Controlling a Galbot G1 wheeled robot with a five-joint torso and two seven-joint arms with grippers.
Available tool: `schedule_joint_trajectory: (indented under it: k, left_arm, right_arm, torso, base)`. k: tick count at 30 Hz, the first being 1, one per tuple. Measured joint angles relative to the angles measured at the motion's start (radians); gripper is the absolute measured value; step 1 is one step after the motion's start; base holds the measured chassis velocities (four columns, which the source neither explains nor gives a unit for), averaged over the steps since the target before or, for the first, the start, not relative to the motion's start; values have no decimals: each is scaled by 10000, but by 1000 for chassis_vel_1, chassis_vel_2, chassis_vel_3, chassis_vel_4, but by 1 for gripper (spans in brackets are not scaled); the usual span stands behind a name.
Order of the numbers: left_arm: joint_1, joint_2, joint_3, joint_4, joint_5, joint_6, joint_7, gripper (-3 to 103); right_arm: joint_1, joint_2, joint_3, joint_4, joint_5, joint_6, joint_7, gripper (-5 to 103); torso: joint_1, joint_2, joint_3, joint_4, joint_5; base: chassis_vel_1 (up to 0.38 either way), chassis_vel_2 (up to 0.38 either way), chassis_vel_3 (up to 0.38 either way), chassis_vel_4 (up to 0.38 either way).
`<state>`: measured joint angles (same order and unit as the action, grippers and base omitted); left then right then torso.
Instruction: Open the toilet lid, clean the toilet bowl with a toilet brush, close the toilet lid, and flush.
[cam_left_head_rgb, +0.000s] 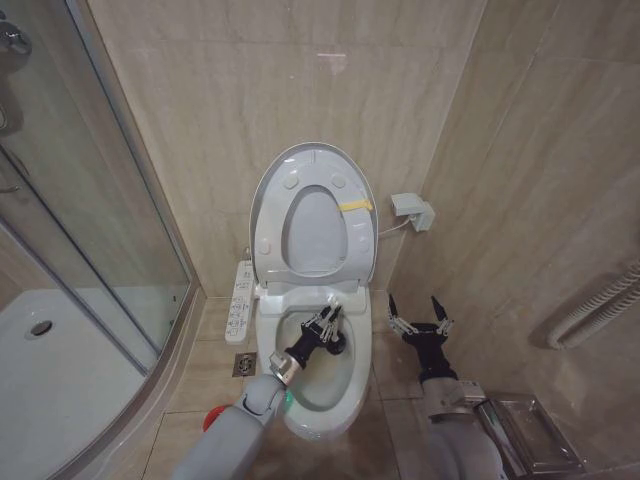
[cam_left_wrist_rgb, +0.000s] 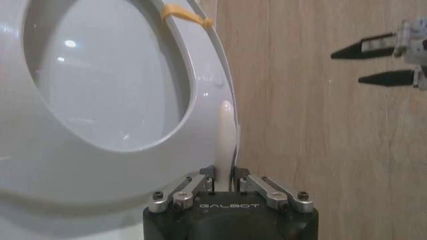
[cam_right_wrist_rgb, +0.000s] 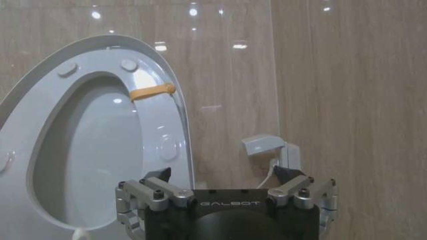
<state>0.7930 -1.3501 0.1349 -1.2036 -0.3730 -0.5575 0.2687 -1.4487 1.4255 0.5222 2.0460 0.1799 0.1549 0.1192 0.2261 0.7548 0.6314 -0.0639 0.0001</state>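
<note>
Left gripper (cam_left_head_rgb: 328, 322) reaches into the toilet bowl (cam_left_head_rgb: 352, 385), fingers clamped on the thin white handle of the toilet brush (cam_left_wrist_rgb: 226, 131); its dark head shows just right of the gripper. Right gripper (cam_left_head_rgb: 420, 318) hangs just beside the bowl's right rim, over the floor, fingers spread wide, holding nothing. Beyond them, the toilet lid (cam_left_head_rgb: 272, 183) and seat (cam_left_head_rgb: 358, 240) stand raised together against the tiled wall (cam_left_head_rgb: 200, 90).
</note>
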Motion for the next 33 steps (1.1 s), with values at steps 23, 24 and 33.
schedule_joint_trajectory:
  k: [23, 24, 33]
  left_arm:
    - [-365, -426, 379, 185, -175, 59, -63, 18]
    - [-414, -470, 413, 212, -182, 57, -63, 18]
    - [-804, -931, 578, 734, -229, -36, -24, 18]
  right_arm:
    - [0, 0, 0, 0, 0, 0, 0, 100]
    - [0, 0, 0, 0, 0, 0, 0, 100]
    - [0, 0, 0, 1, 0, 0, 0, 100]
  torso:
    - [-2, 0, 0, 0, -1]
    - [-2, 0, 0, 0, -1]
    - [-1, 0, 0, -2, -2]
  base:
    - [0, 0, 0, 0]
    - [0, 0, 0, 0]
    - [0, 0, 0, 0]
